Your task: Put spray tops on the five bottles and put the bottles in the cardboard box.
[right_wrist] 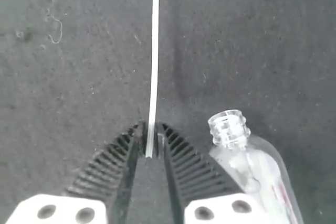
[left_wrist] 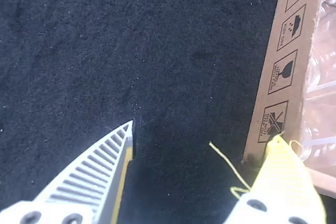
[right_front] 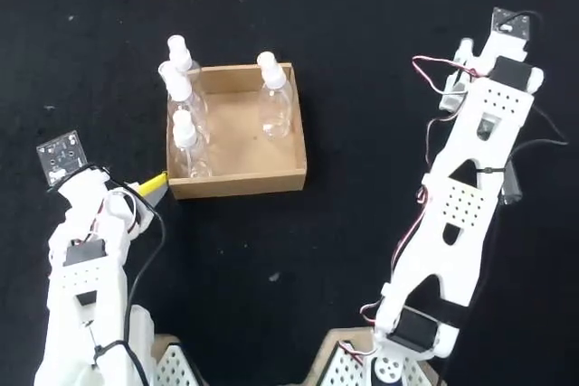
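Note:
The cardboard box [right_front: 237, 180] holds several clear bottles with white spray tops: three along one wall [right_front: 188, 144] and one in the far corner [right_front: 274, 98]. My left gripper [left_wrist: 203, 132] stands open just outside the box wall [left_wrist: 286, 61], at the box's front corner [right_front: 152, 187]. My right gripper [right_wrist: 150, 129] is shut on the thin white dip tube [right_wrist: 155, 51] of a spray top, whose white head [right_front: 464, 46] shows at the far right of the table. Right beside that gripper is an uncapped clear bottle [right_wrist: 233, 132], its open neck next to one finger.
The table is covered in black cloth [right_front: 362, 178]. The right arm [right_front: 470, 187] stretches from the front edge toward the back right. Open cloth lies between the box and that arm.

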You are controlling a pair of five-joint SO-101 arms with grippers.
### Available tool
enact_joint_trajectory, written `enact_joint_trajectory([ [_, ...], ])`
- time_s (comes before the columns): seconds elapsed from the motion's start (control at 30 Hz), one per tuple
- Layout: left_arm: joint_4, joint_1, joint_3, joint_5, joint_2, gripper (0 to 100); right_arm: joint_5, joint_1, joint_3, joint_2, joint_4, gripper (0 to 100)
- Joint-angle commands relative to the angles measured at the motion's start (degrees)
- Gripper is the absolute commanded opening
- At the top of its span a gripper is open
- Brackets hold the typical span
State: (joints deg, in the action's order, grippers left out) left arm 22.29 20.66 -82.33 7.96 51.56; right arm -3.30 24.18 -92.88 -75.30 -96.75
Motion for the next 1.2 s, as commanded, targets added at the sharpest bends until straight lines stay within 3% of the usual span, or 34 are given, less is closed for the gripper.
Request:
enact_joint_trajectory([
  [0.0, -0.4, -0.7, 0.6, -0.3, 1.4, 29, 0.3, -0.3, -2.8, 1.0, -0.1, 1.0],
  [0.37, -0.4, -0.7, 0.6, -0.3, 1.4, 29, 5.6, 1.5, -2.9, 5.6, -4.5, 1.0],
  [1.17, -0.4, -0.6, 0.7, -0.3, 1.4, 29, 5.5, 2.1, 2.9, 14.9, -4.8, 1.0],
])
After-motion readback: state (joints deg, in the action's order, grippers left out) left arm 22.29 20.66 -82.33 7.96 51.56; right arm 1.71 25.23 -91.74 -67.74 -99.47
